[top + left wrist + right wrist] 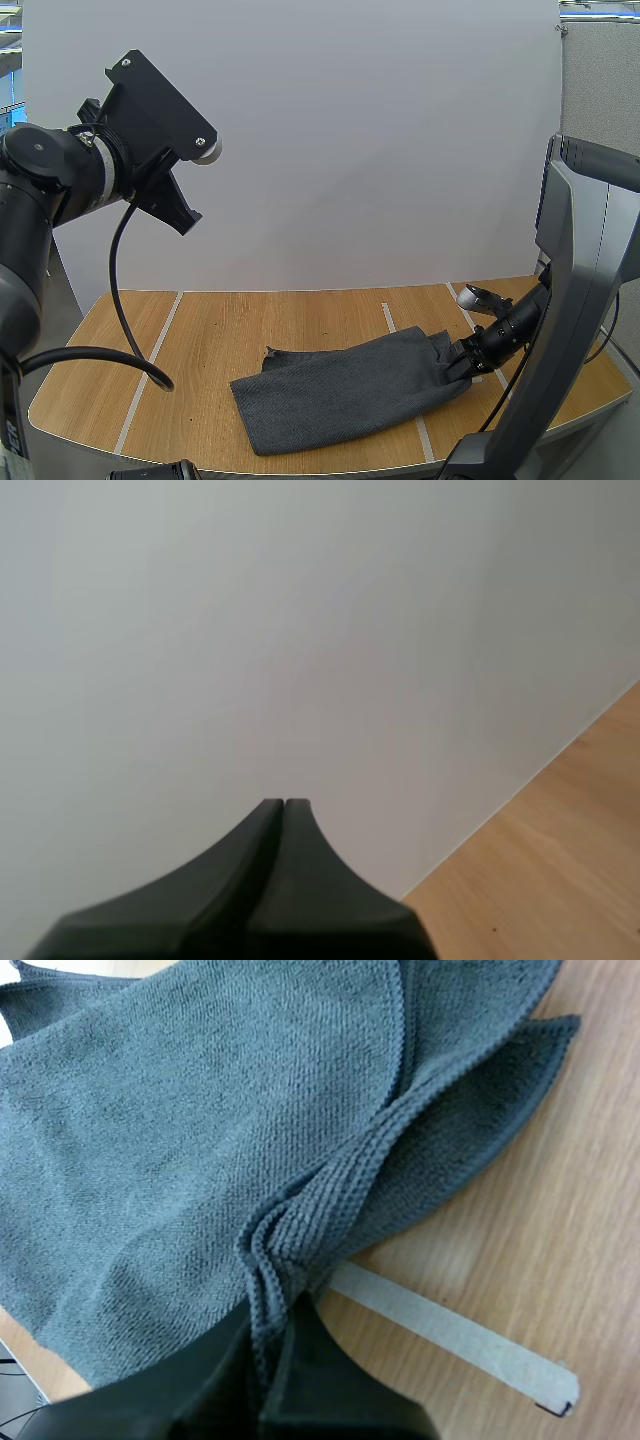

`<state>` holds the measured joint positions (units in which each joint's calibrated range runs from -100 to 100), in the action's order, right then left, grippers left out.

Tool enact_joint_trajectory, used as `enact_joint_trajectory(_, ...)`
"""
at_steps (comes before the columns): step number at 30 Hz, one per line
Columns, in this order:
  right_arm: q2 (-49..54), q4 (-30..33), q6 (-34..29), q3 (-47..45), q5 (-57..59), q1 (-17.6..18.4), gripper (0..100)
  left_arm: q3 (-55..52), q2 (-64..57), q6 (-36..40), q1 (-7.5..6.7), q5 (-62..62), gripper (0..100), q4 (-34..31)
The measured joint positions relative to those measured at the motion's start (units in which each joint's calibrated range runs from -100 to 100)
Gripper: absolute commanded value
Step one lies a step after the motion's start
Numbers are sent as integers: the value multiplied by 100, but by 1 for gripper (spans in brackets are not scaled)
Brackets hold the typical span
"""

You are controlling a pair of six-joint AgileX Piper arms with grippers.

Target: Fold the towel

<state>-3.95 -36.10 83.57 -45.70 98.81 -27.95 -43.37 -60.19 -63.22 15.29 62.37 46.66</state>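
Note:
A grey towel (345, 392) lies folded over on the wooden table (210, 345), toward the front right. My right gripper (461, 361) is low at the towel's right end, shut on its bunched edge. In the right wrist view the towel (190, 1130) spreads away from the gripper (270, 1335), whose fingers pinch several layers of the hem together. My left gripper (188, 222) is raised high at the left, far from the towel, pointing at the white back wall. In the left wrist view its fingers (284, 825) lie together as one dark wedge, holding nothing.
White tape lines (150, 365) mark the tabletop, and one strip (450, 1335) runs just beside the pinched towel edge. A white panel (330, 150) stands along the table's back edge. A grey part of my right arm rises at the right.

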Motion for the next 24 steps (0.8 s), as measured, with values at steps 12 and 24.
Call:
enact_joint_trajectory(12, 0, 0, 14, 0, 0, 0, 0, -26, 415, 611, 0, 2948, 0, -26)
enact_joint_trajectory(24, 0, 0, 93, 0, 0, 0, 0, -311, 3237, 557, 0, 3609, 17, -533)
